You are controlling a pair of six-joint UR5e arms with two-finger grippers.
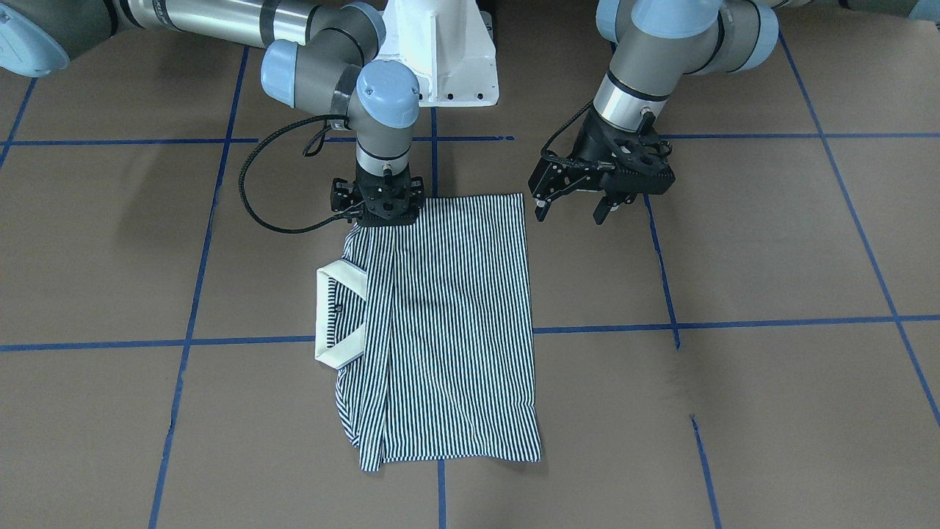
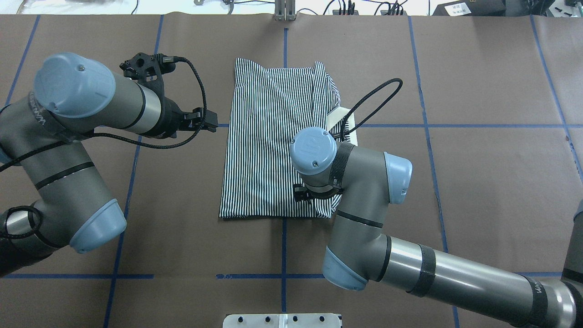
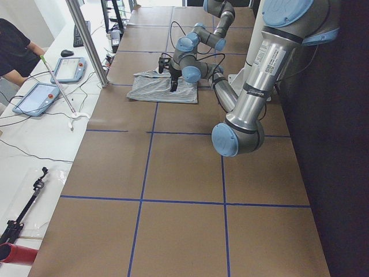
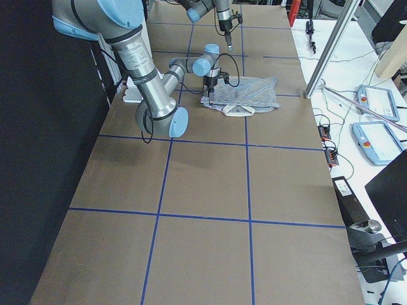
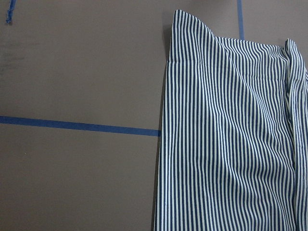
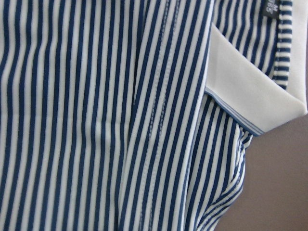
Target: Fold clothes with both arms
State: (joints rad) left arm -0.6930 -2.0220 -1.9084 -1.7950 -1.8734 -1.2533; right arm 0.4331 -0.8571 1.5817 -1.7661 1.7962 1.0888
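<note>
Because the polo shirt (image 1: 455,316) lies flat on the brown table (image 1: 771,411), folded to a narrow rectangle with its white collar (image 1: 327,316) sticking out on the robot's right side, I judge that the next fold takes the edge nearest the robot. The right gripper (image 1: 378,207) points straight down on one corner of that edge; I cannot tell whether it clamps the cloth. The left gripper (image 1: 571,213) hovers high beside the middle of the shirt's left side, off the cloth, its fingers apart, probably ready to take it.
</note>
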